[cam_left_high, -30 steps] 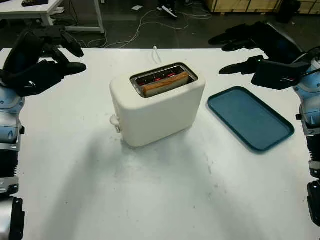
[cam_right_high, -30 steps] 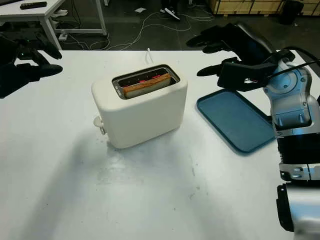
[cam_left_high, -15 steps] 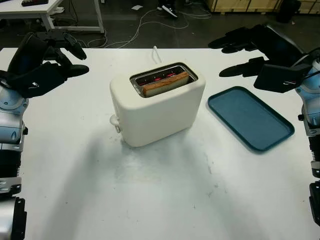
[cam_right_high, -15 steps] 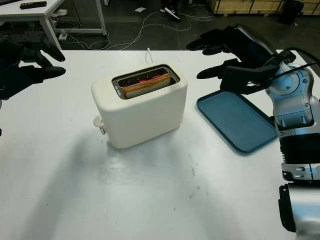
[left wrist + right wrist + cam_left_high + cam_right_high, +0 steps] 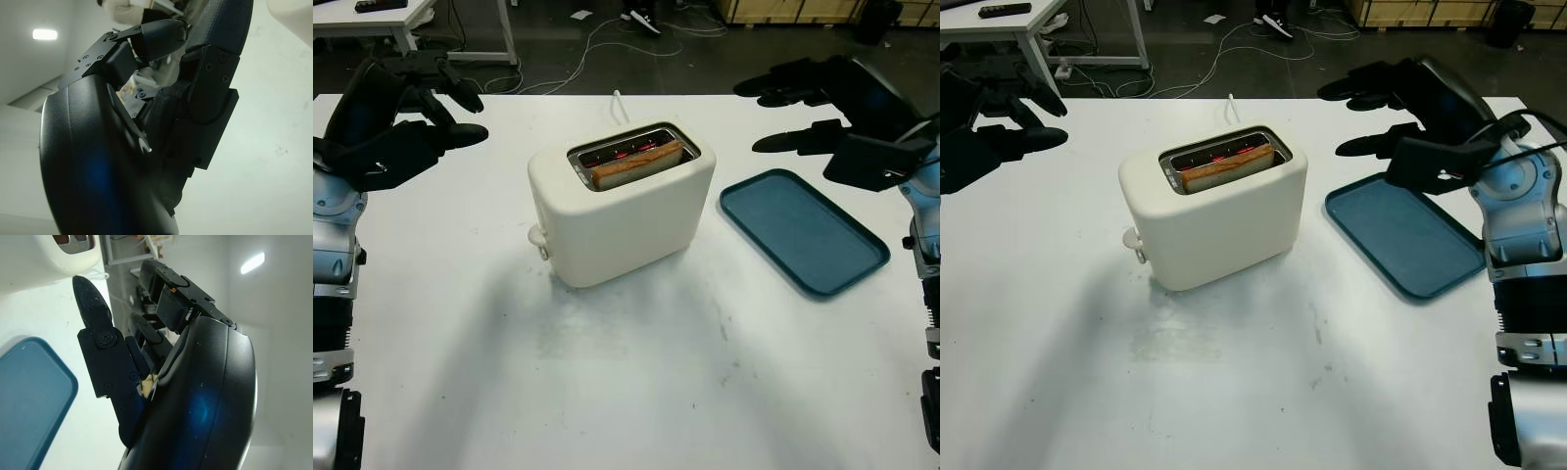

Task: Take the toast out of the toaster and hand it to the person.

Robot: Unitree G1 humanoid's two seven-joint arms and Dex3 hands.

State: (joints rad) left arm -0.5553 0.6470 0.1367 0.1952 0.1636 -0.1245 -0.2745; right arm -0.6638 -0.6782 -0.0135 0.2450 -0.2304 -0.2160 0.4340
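A cream toaster stands in the middle of the white table. One browned slice of toast sticks up slightly from its slot, with red glow behind it. My left hand hangs nearly closed above the table's far left, well clear of the toaster. My right hand hovers open at the far right, above the back end of the blue tray. The toaster's corner appears in the right wrist view beyond a black finger.
The blue tray lies flat to the right of the toaster. A white cord runs from the toaster off the table's far edge. Cables and desk legs stand on the dark floor beyond. The table's near half is bare.
My right hand has drifted only slightly to the right, away from the toaster. My left hand barely moved at the far left. Toaster, toast and tray have not moved.
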